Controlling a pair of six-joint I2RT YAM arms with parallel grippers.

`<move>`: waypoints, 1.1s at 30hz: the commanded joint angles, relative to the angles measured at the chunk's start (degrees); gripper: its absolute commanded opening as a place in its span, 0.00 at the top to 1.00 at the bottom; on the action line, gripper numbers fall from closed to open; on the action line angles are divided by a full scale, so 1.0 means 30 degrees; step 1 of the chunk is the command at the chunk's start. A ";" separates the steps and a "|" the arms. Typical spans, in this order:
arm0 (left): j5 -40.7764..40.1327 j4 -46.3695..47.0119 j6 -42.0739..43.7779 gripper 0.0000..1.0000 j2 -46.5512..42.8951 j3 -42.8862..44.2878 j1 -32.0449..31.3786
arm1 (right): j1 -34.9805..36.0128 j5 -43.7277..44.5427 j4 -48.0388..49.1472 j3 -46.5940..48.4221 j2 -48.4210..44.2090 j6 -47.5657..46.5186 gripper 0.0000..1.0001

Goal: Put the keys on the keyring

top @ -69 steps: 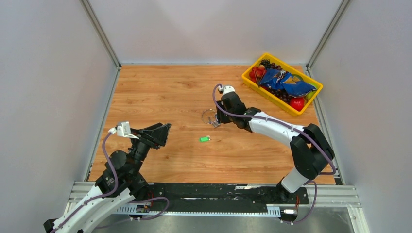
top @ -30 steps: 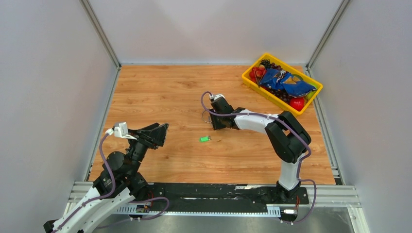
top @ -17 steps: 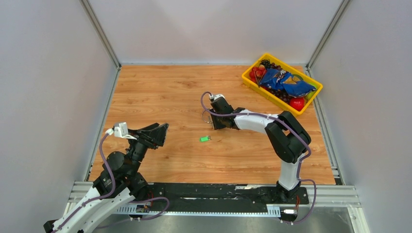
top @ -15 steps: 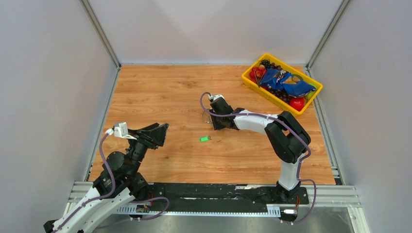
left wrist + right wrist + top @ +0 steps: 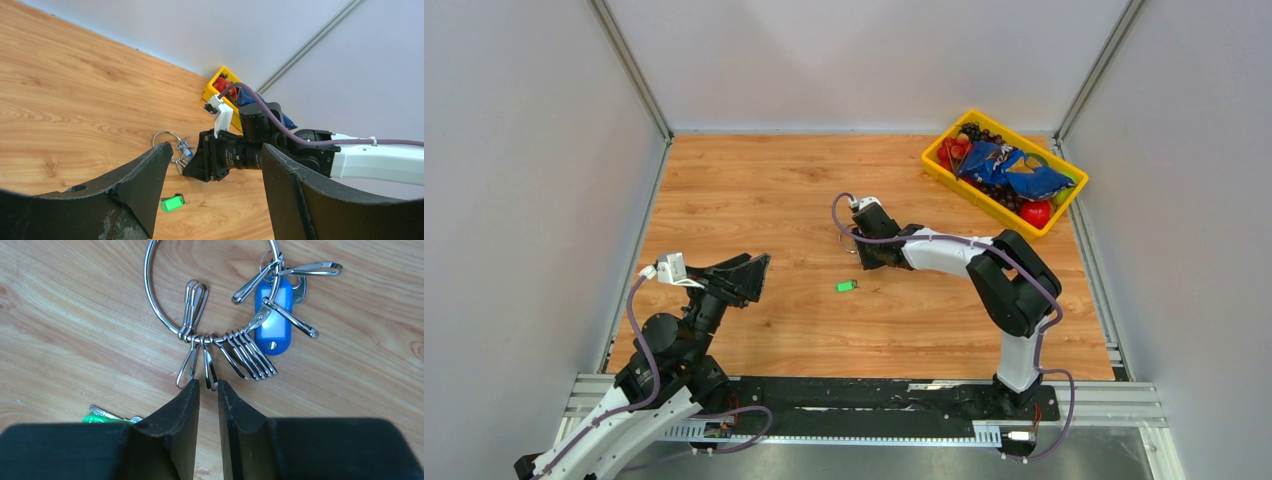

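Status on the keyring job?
Left gripper open. Right gripper nearly shut at a keyring clip, grip unconfirmed. Blue key on ring, green key loose. Nothing blocking.

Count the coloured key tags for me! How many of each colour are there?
Green tag: 1
Blue tag: 1
Total: 2

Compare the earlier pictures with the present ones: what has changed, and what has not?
The right arm folded its elbow in, and the right gripper edged left over the keyring, jaws narrowing around a wire clip. The left gripper, green-tagged key and yellow basket stayed put.
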 commanded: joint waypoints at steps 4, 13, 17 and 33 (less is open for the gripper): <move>0.0025 -0.0041 0.0143 0.24 -0.0326 0.0508 0.0007 | 0.0056 0.0720 0.0439 0.0980 0.0509 -0.0091 0.78; -0.0066 -0.0167 0.0205 0.24 -0.0404 0.0591 0.0030 | 0.0054 0.0810 0.0354 0.0966 0.0676 -0.0245 0.99; 0.0053 -0.0087 0.0253 0.24 -0.0397 0.0593 0.0015 | 0.0057 0.0450 0.0258 0.0368 -0.0250 -0.0246 1.00; 0.3040 0.2162 0.2588 0.24 0.2068 0.1183 0.0030 | 0.0057 -0.4676 -0.6964 0.3106 -0.5112 -0.1793 1.00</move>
